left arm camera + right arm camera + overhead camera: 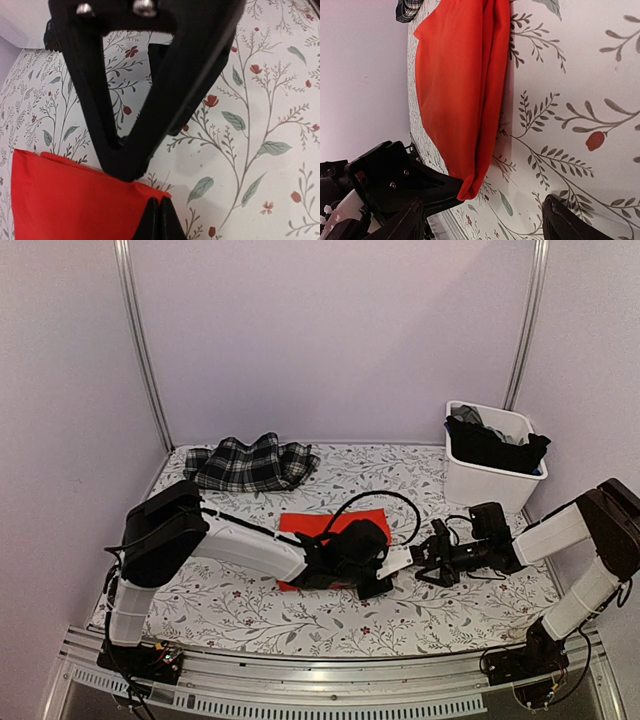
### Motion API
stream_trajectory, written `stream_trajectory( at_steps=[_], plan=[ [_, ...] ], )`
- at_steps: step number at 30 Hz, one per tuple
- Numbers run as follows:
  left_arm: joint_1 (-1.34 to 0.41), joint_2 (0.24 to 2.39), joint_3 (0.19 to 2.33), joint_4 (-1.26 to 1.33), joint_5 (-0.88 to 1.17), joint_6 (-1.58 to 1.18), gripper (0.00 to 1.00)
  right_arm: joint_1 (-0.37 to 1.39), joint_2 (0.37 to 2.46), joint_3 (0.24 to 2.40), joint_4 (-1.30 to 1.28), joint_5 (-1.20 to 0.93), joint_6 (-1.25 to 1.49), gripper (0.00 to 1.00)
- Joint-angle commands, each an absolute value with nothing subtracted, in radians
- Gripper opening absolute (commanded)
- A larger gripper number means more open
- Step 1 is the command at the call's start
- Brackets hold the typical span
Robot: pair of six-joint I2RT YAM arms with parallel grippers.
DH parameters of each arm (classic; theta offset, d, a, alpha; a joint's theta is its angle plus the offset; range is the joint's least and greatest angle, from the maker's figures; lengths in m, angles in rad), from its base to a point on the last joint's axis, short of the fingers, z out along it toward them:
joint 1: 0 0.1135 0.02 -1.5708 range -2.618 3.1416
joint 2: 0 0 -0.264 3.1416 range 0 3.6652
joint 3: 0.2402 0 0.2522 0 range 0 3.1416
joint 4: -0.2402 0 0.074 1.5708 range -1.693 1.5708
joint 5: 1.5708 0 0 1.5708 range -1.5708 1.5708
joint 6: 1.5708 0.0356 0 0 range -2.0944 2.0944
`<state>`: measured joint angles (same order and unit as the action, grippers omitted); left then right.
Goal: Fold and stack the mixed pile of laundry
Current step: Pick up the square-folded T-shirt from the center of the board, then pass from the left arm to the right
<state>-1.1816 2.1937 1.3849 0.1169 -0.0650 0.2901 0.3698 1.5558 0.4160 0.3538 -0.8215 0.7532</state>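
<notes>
The orange-red garment is lying flat on the floral tablecloth at mid-table, its long axis running from 9 to 3 o'clock in the top view. At its 4 o'clock corner the left gripper is sitting with its fingers pressed fully together, and both wrist views show them meeting right on the cloth's edge, so it looks to be pinching that corner. Just past the garment's 3 o'clock edge the right gripper is hovering with its fingers spread wide and nothing between them, pointing toward 9 o'clock at the cloth.

I would say the next fold is turning on that short 3 o'clock edge: the left arm is gripping the near corner, the right arm is the nearer one to the far corner.

Farther out, the plaid garment is resting at 11 o'clock, well apart, and the dark garments are sitting in the white bin at 2 o'clock.
</notes>
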Motion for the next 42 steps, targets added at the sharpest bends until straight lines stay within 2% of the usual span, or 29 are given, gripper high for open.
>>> stream_trajectory(
  at_steps=[1,9,29,34,39,42],
  plan=[
    [-1.176,2.117,1.358,0.165,-0.029,0.277,0.00,0.382,1.617,0.451,0.477,-0.833,0.845,0.80],
    [-1.181,2.091,1.332,0.180,-0.022,0.284,0.00,0.420,1.754,0.477,0.658,-0.866,1.009,0.80],
    [-1.224,2.022,1.277,0.211,-0.026,0.319,0.00,0.466,1.987,0.575,0.853,-0.876,1.224,0.61],
    [-1.234,2.017,1.267,0.211,-0.026,0.325,0.00,0.467,2.040,0.599,0.891,-0.892,1.258,0.60],
    [-1.244,2.021,1.262,0.209,-0.035,0.327,0.00,0.467,2.102,0.628,0.914,-0.906,1.267,0.54],
    [-1.246,2.017,1.257,0.211,-0.042,0.327,0.00,0.467,2.118,0.642,0.906,-0.902,1.270,0.45]
  ],
)
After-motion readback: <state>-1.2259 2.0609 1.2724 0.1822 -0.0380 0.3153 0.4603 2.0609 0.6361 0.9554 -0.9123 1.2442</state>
